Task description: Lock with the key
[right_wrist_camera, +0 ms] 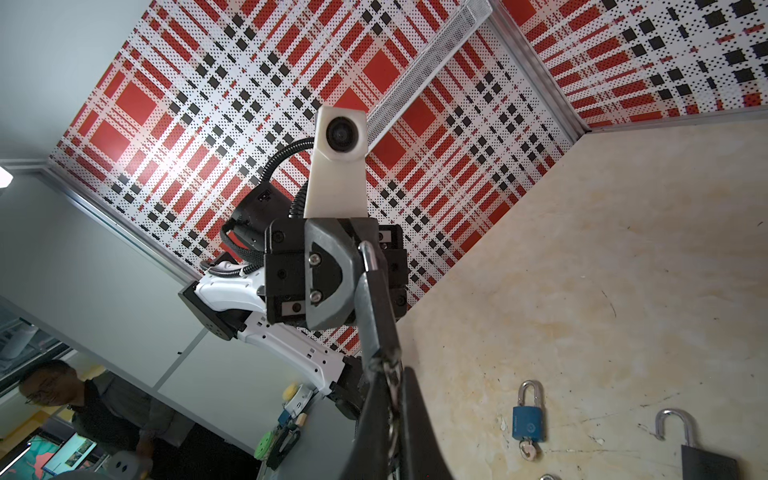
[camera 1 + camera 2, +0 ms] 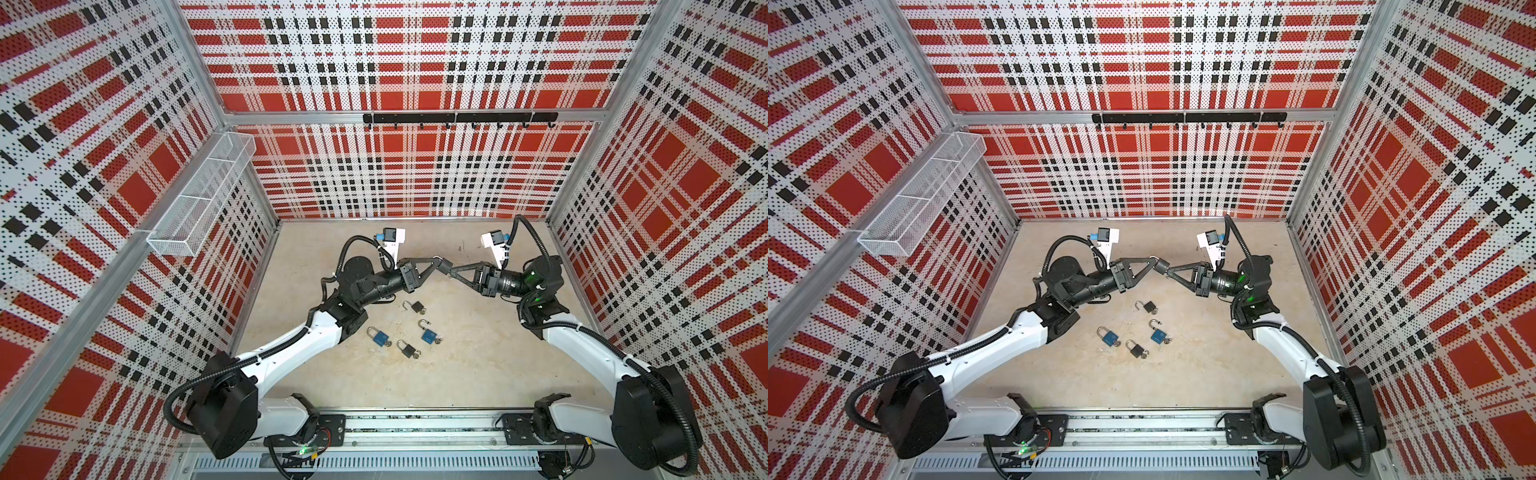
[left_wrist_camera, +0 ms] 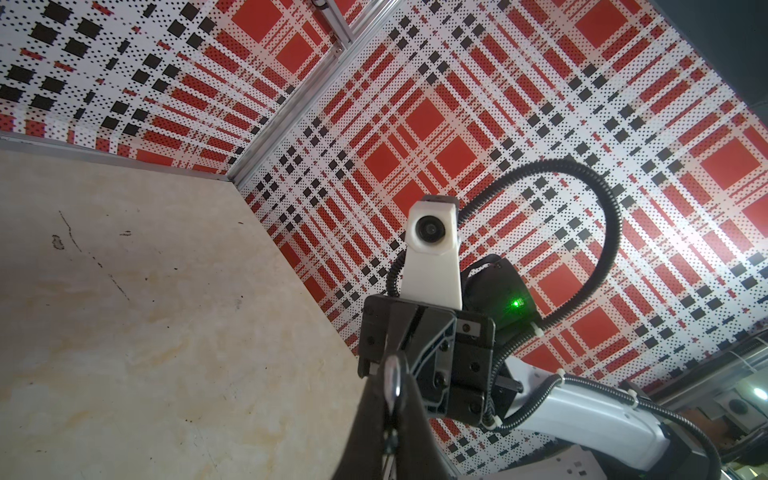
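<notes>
In both top views my two grippers meet tip to tip above the middle of the table. My left gripper [image 2: 436, 262] [image 2: 1155, 262] [image 3: 392, 376] is shut on a dark padlock [image 2: 444, 264] [image 2: 1163, 265] held in the air. A silver part shows between its fingers in the left wrist view. In the right wrist view the padlock [image 1: 376, 307] appears edge-on, its shackle [image 1: 368, 254] pointing away. My right gripper [image 2: 453, 272] [image 2: 1170, 272] [image 1: 392, 370] is shut on the key [image 1: 390, 384] at the padlock's near end.
Several other padlocks lie on the table below the grippers: a black one with open shackle [image 2: 417, 307], a blue one [image 2: 379, 337] [image 1: 528, 422], a blue one with open shackle [image 2: 428, 334] and a black one [image 2: 409, 350]. A wire basket [image 2: 199, 195] hangs on the left wall, a hook rail [image 2: 457, 118] at the back.
</notes>
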Robot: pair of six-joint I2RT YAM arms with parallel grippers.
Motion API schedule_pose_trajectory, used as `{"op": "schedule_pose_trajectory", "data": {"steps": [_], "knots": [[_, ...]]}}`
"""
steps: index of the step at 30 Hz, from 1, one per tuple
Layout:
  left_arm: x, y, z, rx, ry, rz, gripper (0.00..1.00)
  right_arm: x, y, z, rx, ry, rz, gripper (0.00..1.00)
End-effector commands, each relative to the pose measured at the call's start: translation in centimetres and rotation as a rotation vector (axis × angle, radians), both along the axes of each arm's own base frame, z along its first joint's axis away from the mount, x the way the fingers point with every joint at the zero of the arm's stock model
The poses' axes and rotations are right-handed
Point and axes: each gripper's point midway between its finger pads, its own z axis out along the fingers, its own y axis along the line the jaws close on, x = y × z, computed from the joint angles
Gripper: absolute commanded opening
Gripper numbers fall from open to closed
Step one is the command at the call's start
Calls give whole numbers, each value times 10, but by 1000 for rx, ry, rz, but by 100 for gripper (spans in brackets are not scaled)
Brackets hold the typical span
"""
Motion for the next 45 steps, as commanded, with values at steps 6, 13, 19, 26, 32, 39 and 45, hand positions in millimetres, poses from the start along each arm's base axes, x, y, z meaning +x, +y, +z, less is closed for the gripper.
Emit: {"op": "schedule_pose_trajectory", "data": {"steps": [6, 13, 19, 26, 32, 39, 45], "knots": [[11, 50, 42, -107, -70, 93, 0, -4, -23, 2, 44, -29, -39, 0], [18, 47, 18, -48, -24, 81, 0, 3, -40, -8, 8, -3, -130, 0], [27, 20, -46, 105, 73, 55, 0, 21, -74, -24, -132, 34, -379, 0], [47, -30, -110, 273, 185, -34, 0, 22, -91, -39, -208, 33, -496, 0], [78, -66, -170, 393, 299, -56, 0, 32, -108, -48, -178, 108, -510, 0], [97, -102, -220, 475, 389, -79, 0, 30, -108, -57, -214, 118, -506, 0], [105, -110, -252, 545, 461, -67, 0, 23, -111, -54, -208, 93, -529, 0]]}}
